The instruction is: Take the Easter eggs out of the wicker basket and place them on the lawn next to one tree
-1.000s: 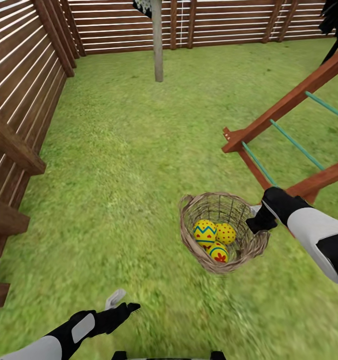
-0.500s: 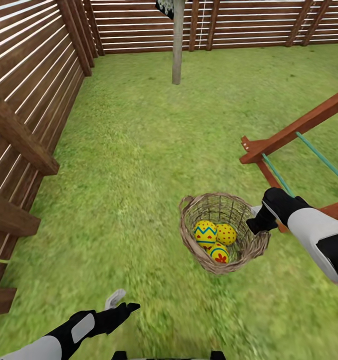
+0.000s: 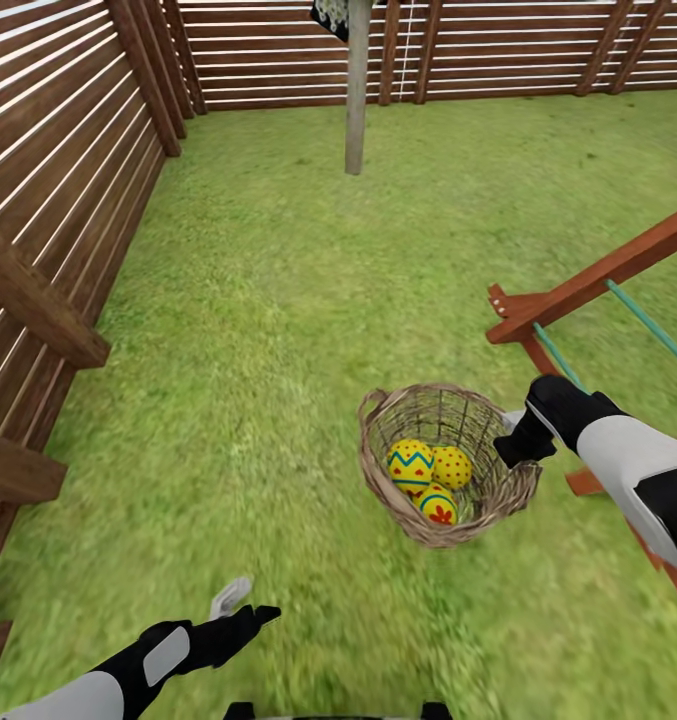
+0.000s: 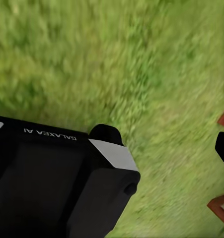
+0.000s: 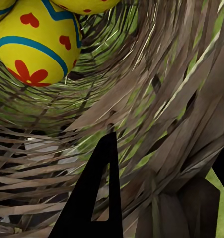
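Grass fills most of what I see from the head camera: the lawn [image 3: 278,300] runs up to a brown slatted fence [image 3: 68,150] along the left and across the back, and the tree [image 3: 357,90] stands as a pale straight trunk near the far fence. The wicker basket [image 3: 378,455] hangs tilted in front of me, held by its right rim in my right gripper [image 3: 513,432], with the three Easter eggs [image 3: 428,475] clustered inside it, all yellow with blue bands and red marks. A red-brown wooden play frame [image 3: 588,285] with green rungs slants in just behind my right arm. My left gripper [image 3: 240,603] hovers low over the grass, well apart from the basket; it holds nothing, but I cannot tell how far apart its fingers are. From the left wrist camera I see blurred grass, the black and grey gripper housing [image 4: 67,183], and bits of the red frame at the edge. From the right wrist camera, woven wicker strands [image 5: 156,114] crowd the lens, one egg [image 5: 37,47] lies pressed against the basket's inside wall with another just beside it, and my dark finger [image 5: 99,198] clamps the rim
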Robot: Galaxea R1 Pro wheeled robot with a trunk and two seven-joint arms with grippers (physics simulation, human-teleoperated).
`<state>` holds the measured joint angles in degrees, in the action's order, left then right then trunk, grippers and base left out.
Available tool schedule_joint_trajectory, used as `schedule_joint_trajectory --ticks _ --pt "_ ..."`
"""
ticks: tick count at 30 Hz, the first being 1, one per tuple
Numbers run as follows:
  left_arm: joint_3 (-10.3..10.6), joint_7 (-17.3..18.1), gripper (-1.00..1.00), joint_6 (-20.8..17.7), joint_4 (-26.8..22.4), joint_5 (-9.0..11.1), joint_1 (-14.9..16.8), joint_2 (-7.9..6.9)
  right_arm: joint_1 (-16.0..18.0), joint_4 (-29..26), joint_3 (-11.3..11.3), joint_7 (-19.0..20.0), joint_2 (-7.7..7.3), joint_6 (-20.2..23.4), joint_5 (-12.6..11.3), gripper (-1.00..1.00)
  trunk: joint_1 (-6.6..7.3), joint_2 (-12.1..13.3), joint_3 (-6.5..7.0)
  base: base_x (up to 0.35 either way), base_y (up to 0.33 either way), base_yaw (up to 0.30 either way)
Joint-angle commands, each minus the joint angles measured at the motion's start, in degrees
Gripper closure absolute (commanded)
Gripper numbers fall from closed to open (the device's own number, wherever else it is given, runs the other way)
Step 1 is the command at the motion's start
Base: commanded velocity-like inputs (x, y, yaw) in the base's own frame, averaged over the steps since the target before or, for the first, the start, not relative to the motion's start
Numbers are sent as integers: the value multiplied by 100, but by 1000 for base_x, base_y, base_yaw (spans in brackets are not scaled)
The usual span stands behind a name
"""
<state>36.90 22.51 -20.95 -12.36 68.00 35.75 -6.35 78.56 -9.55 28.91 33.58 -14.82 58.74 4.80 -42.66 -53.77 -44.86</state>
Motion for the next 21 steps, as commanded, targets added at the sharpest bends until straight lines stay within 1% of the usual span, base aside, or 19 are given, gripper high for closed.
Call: schedule_joint_trajectory --ticks 1,9,17,21 --pt "19 5 -100 -26 -3 36 3 3 3 -11 -13 53 -9 23 21 100 -4 -3 -4 338 0 0" --pt "19 -12 -100 -24 -3 28 3 20 1 -7 -34 75 -51 28 15 100 -4 -3 -4 338 0 0" --pt "19 -9 -100 -24 -3 29 3 3 2 18 -37 79 -56 33 20 100 -4 -3 -4 338 0 0" --pt "19 -9 -100 -24 -3 29 3 -10 1 1 -42 79 -83 32 21 100 -4 -3 -4 338 0 0"
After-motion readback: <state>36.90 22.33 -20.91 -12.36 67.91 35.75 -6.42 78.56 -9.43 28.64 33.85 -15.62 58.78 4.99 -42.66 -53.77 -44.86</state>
